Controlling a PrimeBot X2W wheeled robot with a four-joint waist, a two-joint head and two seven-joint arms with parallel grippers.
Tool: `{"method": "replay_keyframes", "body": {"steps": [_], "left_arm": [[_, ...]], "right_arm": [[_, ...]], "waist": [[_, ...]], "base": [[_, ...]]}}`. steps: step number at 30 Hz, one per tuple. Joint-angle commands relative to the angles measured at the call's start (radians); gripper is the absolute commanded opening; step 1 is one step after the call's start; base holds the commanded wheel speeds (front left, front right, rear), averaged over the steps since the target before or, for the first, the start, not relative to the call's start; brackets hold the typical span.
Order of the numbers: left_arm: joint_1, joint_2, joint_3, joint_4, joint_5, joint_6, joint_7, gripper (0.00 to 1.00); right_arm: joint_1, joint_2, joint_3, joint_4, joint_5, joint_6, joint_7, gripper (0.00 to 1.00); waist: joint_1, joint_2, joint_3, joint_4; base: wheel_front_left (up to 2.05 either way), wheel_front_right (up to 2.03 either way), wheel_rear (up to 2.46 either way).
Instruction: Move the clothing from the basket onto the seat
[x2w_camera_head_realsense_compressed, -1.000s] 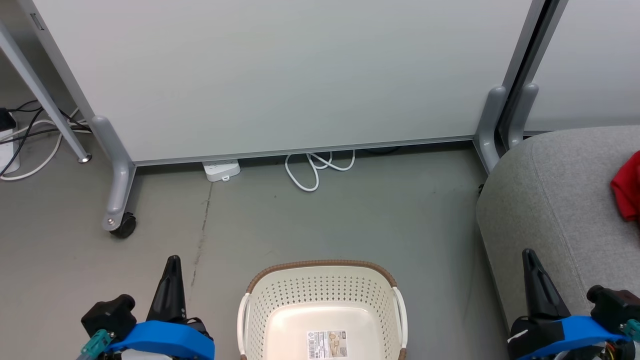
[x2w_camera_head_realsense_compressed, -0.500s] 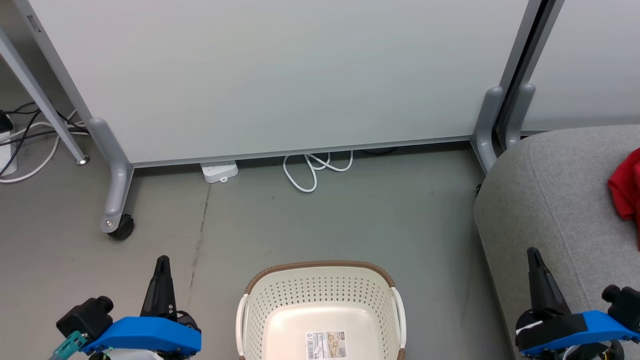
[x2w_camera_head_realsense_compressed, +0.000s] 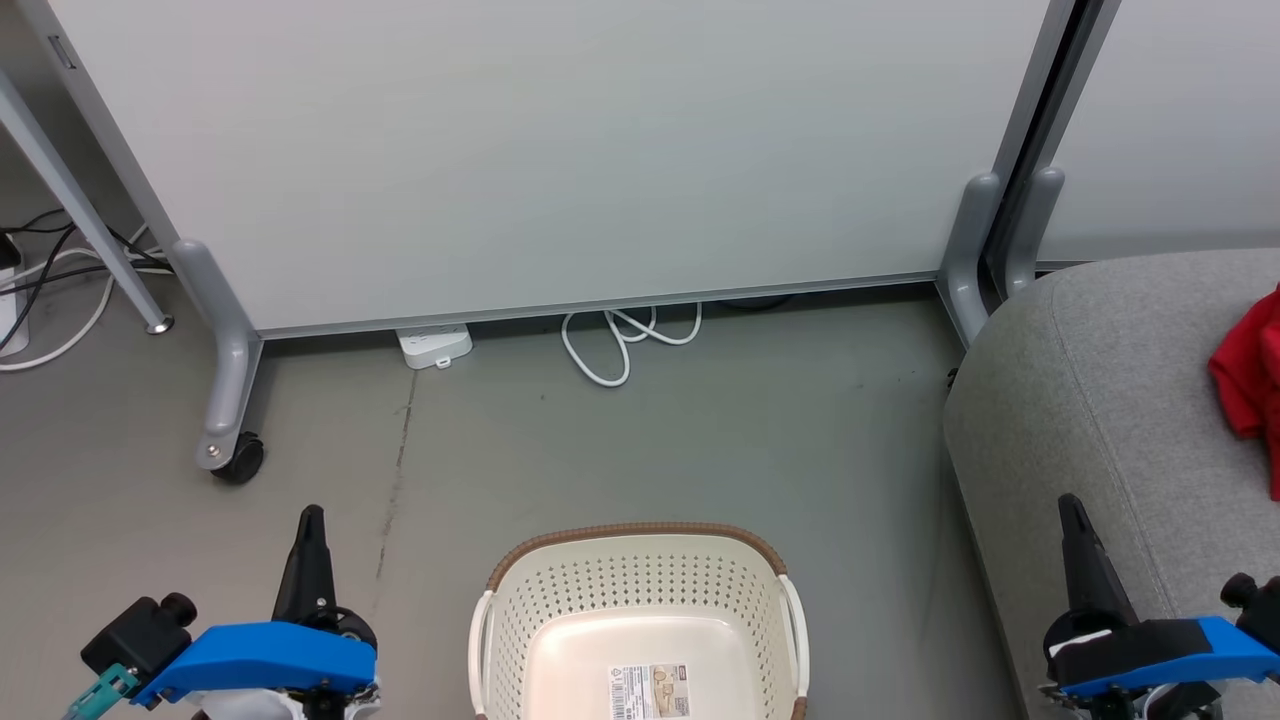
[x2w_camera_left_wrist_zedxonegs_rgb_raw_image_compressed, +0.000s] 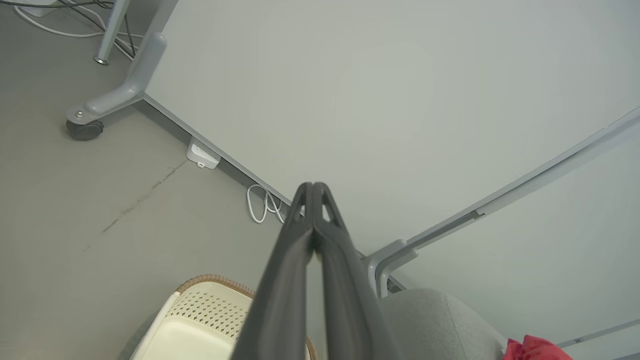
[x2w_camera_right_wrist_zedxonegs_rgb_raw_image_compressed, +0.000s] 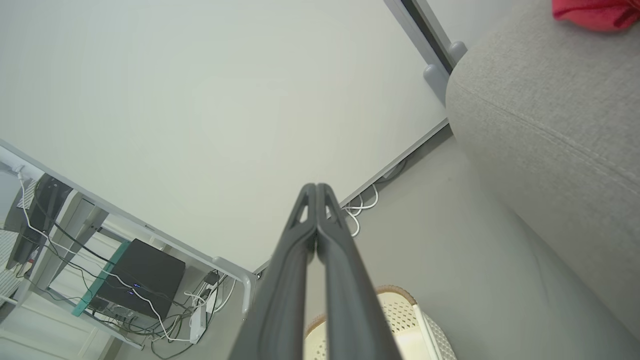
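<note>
The cream perforated basket (x2w_camera_head_realsense_compressed: 640, 590) with a brown rim stands on the floor at the bottom middle; its inside holds only a label sticker. Red clothing (x2w_camera_head_realsense_compressed: 1248, 385) lies on the grey seat (x2w_camera_head_realsense_compressed: 1090, 400) at the right edge. The same red clothing (x2w_camera_right_wrist_zedxonegs_rgb_raw_image_compressed: 595, 12) shows on the seat (x2w_camera_right_wrist_zedxonegs_rgb_raw_image_compressed: 545, 110) in the right wrist view. My left gripper (x2w_camera_head_realsense_compressed: 311, 512) is shut, low at the left of the basket, holding nothing. My right gripper (x2w_camera_head_realsense_compressed: 1068, 500) is shut in front of the seat's near side, also holding nothing. Both pairs of fingers meet at their tips (x2w_camera_left_wrist_zedxonegs_rgb_raw_image_compressed: 313, 186) (x2w_camera_right_wrist_zedxonegs_rgb_raw_image_compressed: 316, 186).
A pale partition panel (x2w_camera_head_realsense_compressed: 560, 150) on grey wheeled legs (x2w_camera_head_realsense_compressed: 225, 400) stands behind the basket. A white power strip (x2w_camera_head_realsense_compressed: 434, 346) and a looped white cable (x2w_camera_head_realsense_compressed: 620, 340) lie at its foot. More cables (x2w_camera_head_realsense_compressed: 50, 290) and a metal leg (x2w_camera_head_realsense_compressed: 80, 200) sit at the far left.
Both grippers have drawn slightly apart in the head view. The whole picture has also shifted slightly left, so the camera has moved. The basket and clothing stay put.
</note>
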Motion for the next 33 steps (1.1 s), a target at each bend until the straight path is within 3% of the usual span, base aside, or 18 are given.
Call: {"method": "replay_keyframes", "body": {"steps": [1,33], "left_arm": [[-0.028,0.001,0.008,-0.016,-0.031,-0.007,0.007,0.00],[-0.042,0.001,0.051,-0.032,-0.379,-0.014,0.099,0.00]], "right_arm": [[-0.033,-0.001,-0.004,-0.013,0.035,0.000,0.007,0.00],[-0.050,0.003,-0.016,-0.013,0.400,0.000,0.100,0.00]], "waist": [[0.0000,0.0000,0.000,-0.001],[0.0000,0.0000,-0.006,-0.015]], "base": [[0.00,0.00,0.00],[0.00,0.00,0.00]]}}
